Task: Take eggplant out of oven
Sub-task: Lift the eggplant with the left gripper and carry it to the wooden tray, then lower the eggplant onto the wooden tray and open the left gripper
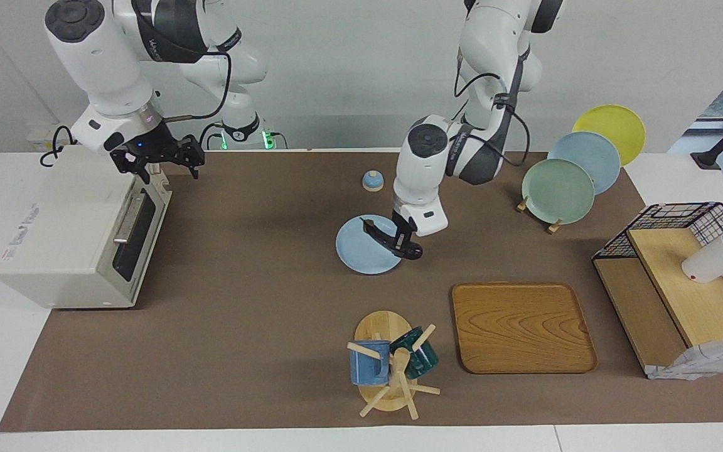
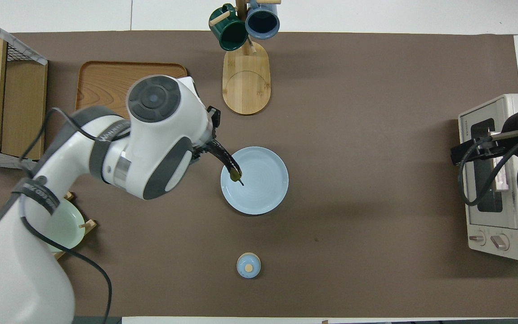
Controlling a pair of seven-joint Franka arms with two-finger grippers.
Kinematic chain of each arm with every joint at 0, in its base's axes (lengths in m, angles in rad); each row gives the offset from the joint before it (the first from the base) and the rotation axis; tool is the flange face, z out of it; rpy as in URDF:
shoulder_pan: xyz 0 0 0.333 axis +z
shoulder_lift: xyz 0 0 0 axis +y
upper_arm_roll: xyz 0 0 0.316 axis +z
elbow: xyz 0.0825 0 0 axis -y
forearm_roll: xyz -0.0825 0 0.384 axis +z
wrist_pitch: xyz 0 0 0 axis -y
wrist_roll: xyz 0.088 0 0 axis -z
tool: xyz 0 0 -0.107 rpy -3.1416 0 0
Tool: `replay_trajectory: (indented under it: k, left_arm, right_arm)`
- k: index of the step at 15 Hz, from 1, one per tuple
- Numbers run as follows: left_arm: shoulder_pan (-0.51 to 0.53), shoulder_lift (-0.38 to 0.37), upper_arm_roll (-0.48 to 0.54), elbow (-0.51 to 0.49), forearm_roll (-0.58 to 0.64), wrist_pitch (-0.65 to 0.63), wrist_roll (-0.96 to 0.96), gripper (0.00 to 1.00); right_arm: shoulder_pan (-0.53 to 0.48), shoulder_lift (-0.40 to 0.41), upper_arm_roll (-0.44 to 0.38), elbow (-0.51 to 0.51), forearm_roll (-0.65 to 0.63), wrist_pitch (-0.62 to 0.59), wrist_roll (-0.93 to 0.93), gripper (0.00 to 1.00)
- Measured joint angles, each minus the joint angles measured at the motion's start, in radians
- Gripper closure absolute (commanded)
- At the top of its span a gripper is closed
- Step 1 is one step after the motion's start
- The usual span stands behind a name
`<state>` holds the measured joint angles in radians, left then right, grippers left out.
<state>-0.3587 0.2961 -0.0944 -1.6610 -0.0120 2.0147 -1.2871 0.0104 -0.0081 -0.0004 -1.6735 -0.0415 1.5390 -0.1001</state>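
Eggplant (image 1: 379,237) out of oven (image 1: 79,238), held in my left claw (image 1: 407,246) over blue plate (image 1: 361,257); release left. Right claw (image 1: 164,160) spread wide over oven, waiting.

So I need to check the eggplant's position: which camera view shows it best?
The facing view: the eggplant shows along most of its length, held by the left gripper over the blue plate. In the overhead view the arm hides the grip; most of the eggplant still shows.
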Motion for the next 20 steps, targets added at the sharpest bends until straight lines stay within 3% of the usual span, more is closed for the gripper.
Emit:
replay_trajectory:
  k: [4,6,10,12,18,19,20]
  left_arm:
    - [0.188,0.046,0.003,0.050,-0.030,-0.006,0.445,1.00]
    - [0.237,0.105,0.004,0.095,-0.035,-0.006,0.588,1.00]
    - [0.265,0.298,0.004,0.271,-0.018,-0.003,0.749,1.00]
    - [0.272,0.356,0.003,0.314,-0.004,0.008,0.802,1.00]
    - [0.273,0.373,0.001,0.317,0.028,0.026,0.891,1.00]
    - [0.272,0.373,0.001,0.316,0.028,0.030,0.904,0.61]
    - [0.272,0.373,-0.001,0.314,0.028,0.036,0.920,0.01]
  right_arm:
    - [0.005,0.022,-0.004,0.028,0.000,-0.008,0.015,0.00]
    - [0.006,0.022,-0.005,0.033,0.000,-0.008,0.021,0.00]
    - [0.006,0.022,-0.008,0.040,0.001,-0.008,0.034,0.00]
    - [-0.004,0.022,-0.012,0.044,0.001,-0.008,0.034,0.00]
    - [-0.018,0.008,-0.014,0.051,0.002,-0.008,0.034,0.00]
    - [-0.016,0.005,-0.013,0.051,0.002,-0.008,0.034,0.00]
    - [-0.016,0.002,-0.011,0.051,0.002,-0.010,0.034,0.00]
